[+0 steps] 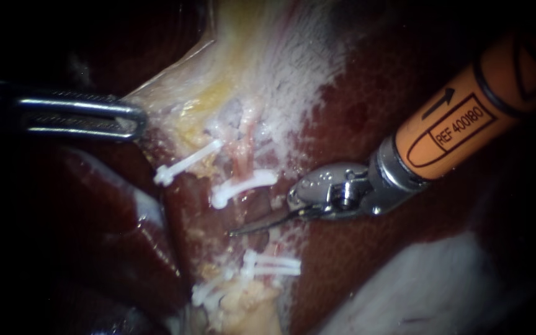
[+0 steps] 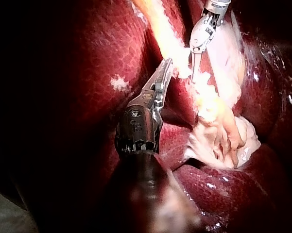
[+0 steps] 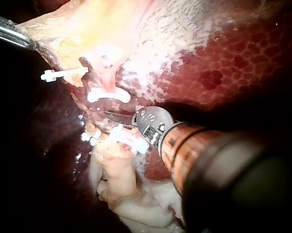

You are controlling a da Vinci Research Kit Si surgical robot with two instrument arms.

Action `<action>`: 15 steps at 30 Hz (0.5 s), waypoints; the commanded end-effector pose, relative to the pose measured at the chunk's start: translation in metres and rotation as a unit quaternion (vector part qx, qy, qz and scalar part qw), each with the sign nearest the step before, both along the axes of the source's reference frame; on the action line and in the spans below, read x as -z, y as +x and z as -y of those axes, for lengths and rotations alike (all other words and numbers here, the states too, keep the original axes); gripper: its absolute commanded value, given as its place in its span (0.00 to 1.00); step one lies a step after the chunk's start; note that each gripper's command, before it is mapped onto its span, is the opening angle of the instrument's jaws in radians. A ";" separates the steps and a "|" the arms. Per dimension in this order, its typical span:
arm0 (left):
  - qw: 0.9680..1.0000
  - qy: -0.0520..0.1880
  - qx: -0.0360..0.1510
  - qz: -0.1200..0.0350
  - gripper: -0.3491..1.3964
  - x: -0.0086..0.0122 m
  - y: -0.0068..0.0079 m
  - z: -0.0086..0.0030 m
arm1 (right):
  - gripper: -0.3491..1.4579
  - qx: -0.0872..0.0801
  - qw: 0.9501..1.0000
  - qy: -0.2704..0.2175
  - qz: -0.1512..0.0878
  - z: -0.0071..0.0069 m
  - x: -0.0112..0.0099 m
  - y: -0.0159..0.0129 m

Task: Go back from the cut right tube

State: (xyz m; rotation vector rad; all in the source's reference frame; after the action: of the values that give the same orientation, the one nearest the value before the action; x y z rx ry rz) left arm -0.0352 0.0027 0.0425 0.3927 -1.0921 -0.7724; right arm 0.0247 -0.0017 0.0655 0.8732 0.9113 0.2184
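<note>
My right instrument [image 1: 237, 231], with an orange shaft and thin blades, lies with its blades shut in the gap where the right tube is cut. A white clip [image 1: 243, 186] sits on the pink tube stump [image 1: 243, 146] above the blades, and paired clips [image 1: 274, 263] sit on the stump below. Another clip [image 1: 187, 162] lies further left. My left instrument [image 1: 133, 119] is shut on the edge of the pale gallbladder tissue [image 1: 181, 93]. The right wrist view shows the blades [image 3: 114, 115] between the clip [image 3: 109, 96] and the lower clips [image 3: 128, 138].
Dark red liver [image 1: 355, 124] surrounds the field. A pale white mass [image 1: 442, 279] lies at the lower right under the orange shaft. Pale fatty tissue [image 3: 116, 179] hangs below the lower clips. In the left wrist view my right instrument [image 2: 197, 63] stands beside the left jaws [image 2: 166, 65].
</note>
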 end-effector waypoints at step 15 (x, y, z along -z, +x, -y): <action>1.000 0.000 0.000 0.000 0.00 0.0000 0.0002 0.0000 | 0.24 -0.035 0.999 -0.017 0.007 -0.0002 0.0000 -0.0007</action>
State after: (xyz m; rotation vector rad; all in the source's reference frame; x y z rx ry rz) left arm -0.0351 0.0026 0.0425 0.3932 -1.0925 -0.7716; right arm 0.0240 -0.0014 0.0655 0.8066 0.9297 0.2692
